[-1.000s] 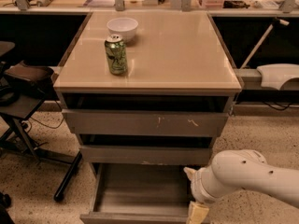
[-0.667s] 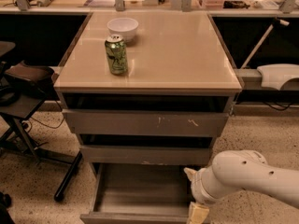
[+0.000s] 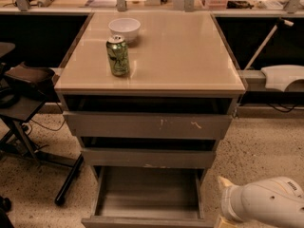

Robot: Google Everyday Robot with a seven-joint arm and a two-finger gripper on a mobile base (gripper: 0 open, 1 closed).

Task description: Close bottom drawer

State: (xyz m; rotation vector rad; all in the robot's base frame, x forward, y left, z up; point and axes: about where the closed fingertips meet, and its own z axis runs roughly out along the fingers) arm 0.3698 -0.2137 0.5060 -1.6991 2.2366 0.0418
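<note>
The bottom drawer [image 3: 147,194] is pulled far out of the cabinet, showing its flat grey floor and thin side walls. Its plain front strip [image 3: 142,221] lies at the lower edge of the view. My gripper [image 3: 224,199] sits at the left end of the white arm [image 3: 266,203] in the lower right corner. It is to the right of the drawer's right wall, outside it and apart from it. Part of the gripper is cut off by the bottom edge.
The top drawer front [image 3: 147,125] with white scratches and the middle front [image 3: 147,158] stand slightly out. A green can [image 3: 118,56] and a white bowl [image 3: 124,28] sit on the cabinet top [image 3: 190,56]. A black stand [image 3: 69,182] is on the left.
My arm and gripper have moved to the right, away from the right side of the bottom drawer. The drawer has not moved.
</note>
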